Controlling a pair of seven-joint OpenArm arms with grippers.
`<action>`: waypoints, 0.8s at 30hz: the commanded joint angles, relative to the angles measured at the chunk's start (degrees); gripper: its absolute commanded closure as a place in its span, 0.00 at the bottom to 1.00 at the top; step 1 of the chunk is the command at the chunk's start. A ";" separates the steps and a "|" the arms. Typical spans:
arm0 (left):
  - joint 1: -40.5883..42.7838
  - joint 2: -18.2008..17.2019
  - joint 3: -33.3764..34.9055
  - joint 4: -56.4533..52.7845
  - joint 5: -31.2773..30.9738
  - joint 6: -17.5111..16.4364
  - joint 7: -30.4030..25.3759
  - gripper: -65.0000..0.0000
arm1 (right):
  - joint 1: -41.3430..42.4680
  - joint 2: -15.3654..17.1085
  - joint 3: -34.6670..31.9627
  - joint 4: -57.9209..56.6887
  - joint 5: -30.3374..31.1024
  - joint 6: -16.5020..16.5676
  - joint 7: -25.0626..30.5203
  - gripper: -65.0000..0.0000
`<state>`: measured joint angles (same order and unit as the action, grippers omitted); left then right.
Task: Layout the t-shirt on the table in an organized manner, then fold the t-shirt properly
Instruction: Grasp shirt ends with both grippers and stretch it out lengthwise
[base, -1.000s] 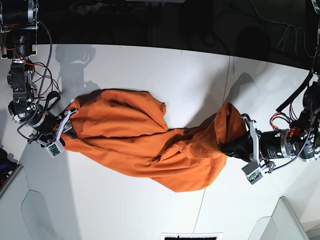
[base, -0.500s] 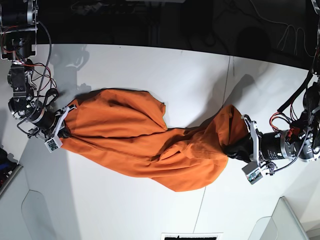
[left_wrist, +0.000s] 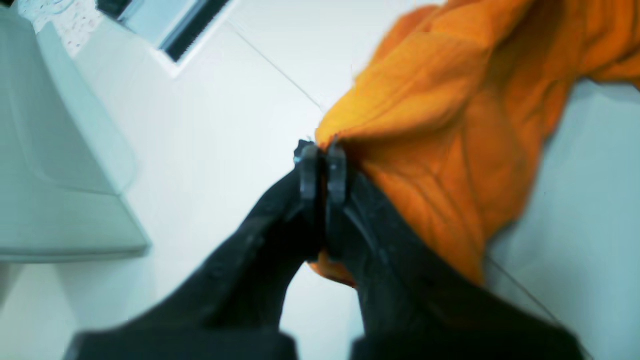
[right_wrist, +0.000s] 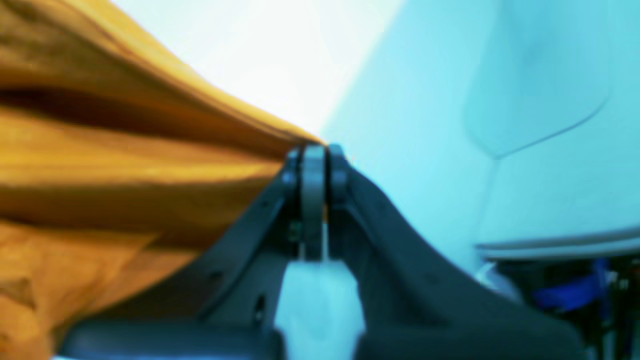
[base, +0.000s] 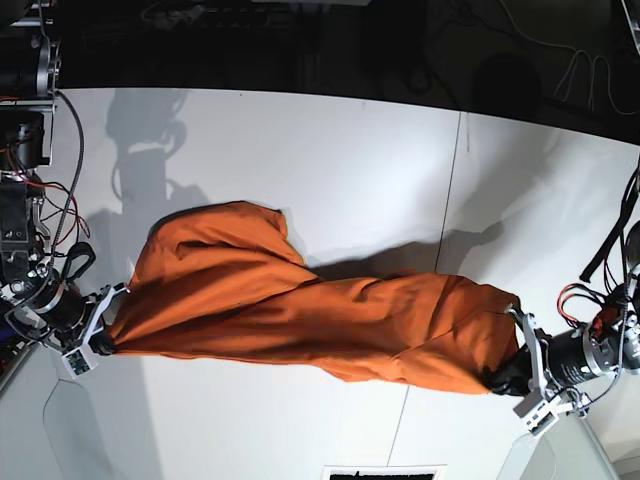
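A: Item one, the nearest edge of the base view. What is recorded there?

B: Two grippers are logged. The left gripper (base: 512, 375), at about four o'clock, is pressed together on one end of the t-shirt (base: 300, 310); in the left wrist view its fingertips (left_wrist: 336, 165) are seen pinching a bunched orange edge, with cloth also showing below the jaws. The right gripper (base: 103, 342), at about eight o'clock, is likewise pinched shut on the opposite end; in the right wrist view the cloth is drawn into a taut ridge running up to the jaws.

A: Item two, the garment itself?

B: It is entered as stretched across the table (base: 330, 150) from eight o'clock to four o'clock, its gripped ends held up off the surface. A slack lobe is noted bulging toward ten o'clock, and long creases run along its length. Neither sleeves nor collar can be made out.

A: Item three, farther back?

B: Only bare tabletop, crossed by a thin seam (base: 448, 200) toward one o'clock.

A: Progress entry?

B: Judged early. The cloth is gripped at both ends and pulled long, but it is not yet spread flat. Laying out remains to be finished; no fold has been made.
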<state>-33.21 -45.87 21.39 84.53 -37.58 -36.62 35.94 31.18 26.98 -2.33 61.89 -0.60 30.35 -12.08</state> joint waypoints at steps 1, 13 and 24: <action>-3.85 -1.14 -0.85 -0.92 -0.28 0.63 -1.70 1.00 | 3.13 0.94 0.55 1.01 0.57 -0.55 1.57 1.00; -16.63 -5.64 -0.85 -8.74 -12.31 -1.88 1.53 1.00 | 10.16 0.94 0.79 8.55 5.88 -0.55 -7.15 1.00; 1.79 -12.83 -0.83 11.76 -32.46 -3.38 18.75 1.00 | -9.75 2.49 2.08 25.22 12.63 -0.57 -13.90 1.00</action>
<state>-30.11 -57.54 21.26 96.03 -69.58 -39.79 55.31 20.21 28.69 -0.75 86.26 10.94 29.28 -27.46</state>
